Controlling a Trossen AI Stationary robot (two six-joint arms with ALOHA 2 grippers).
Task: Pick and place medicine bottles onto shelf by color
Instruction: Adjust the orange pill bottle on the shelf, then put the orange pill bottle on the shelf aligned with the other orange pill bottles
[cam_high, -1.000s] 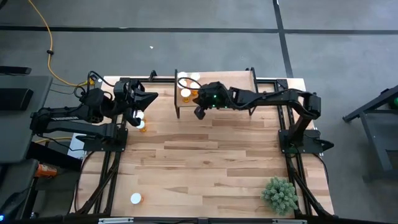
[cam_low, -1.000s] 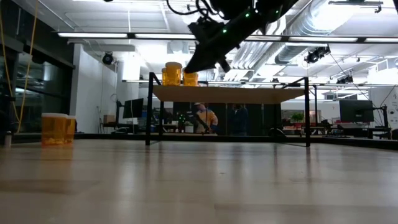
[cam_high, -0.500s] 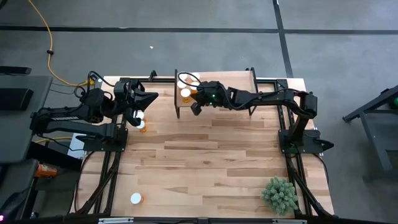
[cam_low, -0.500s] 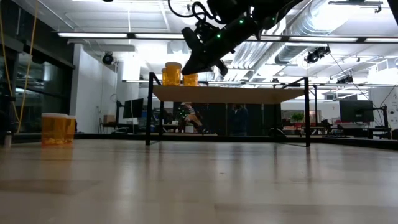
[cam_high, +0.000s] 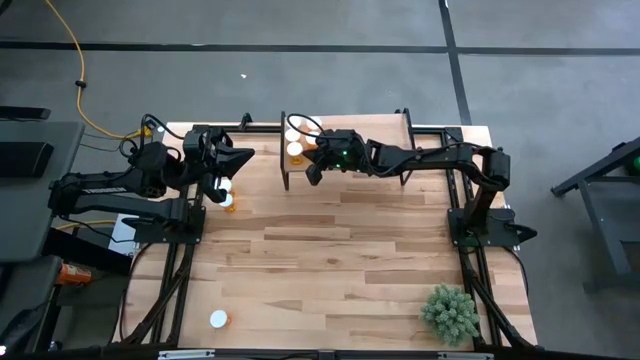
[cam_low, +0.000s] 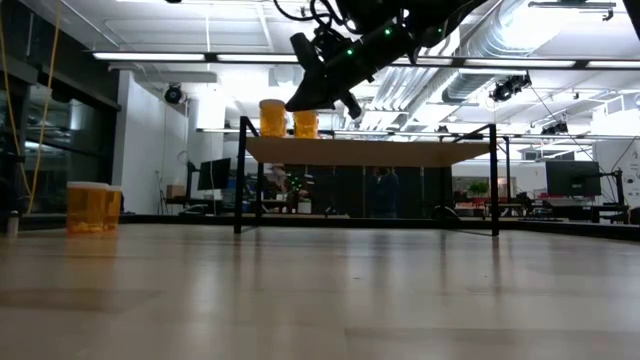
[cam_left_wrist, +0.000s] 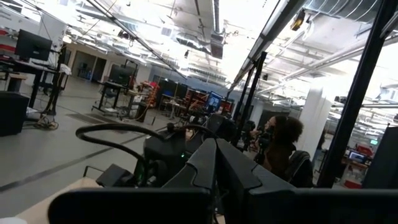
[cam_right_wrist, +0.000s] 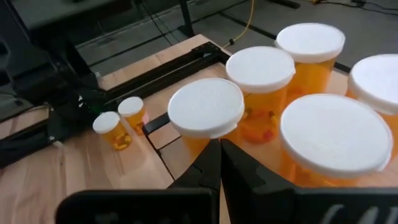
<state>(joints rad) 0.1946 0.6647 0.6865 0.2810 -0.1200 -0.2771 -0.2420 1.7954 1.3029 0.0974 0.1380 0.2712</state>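
Observation:
Several orange pill bottles with white caps (cam_right_wrist: 260, 68) stand on the left end of the light-wood shelf (cam_high: 370, 125), and they also show in the low view (cam_low: 272, 117). My right gripper (cam_right_wrist: 219, 152) is shut and hangs over the shelf's near left part (cam_high: 313, 170). Its tips are just before the bottle nearest them (cam_right_wrist: 205, 109). My left gripper (cam_high: 243, 156) is shut and empty above the table's far left. Two bottles (cam_high: 225, 192) stand on the table below it. One more bottle (cam_high: 218, 320) stands near the front left. My right gripper's shut fingertips (cam_right_wrist: 211, 155) point slanting down toward the side of the nearest bottle (cam_right_wrist: 194, 144) at the shelf's left end. The fingers hide that spot, so I cannot tell whether they touch it.
A green bushy plant (cam_high: 450, 312) stands at the table's near right corner. The shelf's black legs (cam_low: 240, 175) stand on the far part of the table. People show in the room beyond the table (cam_left_wrist: 283, 143).
My right gripper has moved toward the table's left edge along the shelf and has risen a little. It has stayed shut. It now stands closer to the bottles at the shelf's left end.

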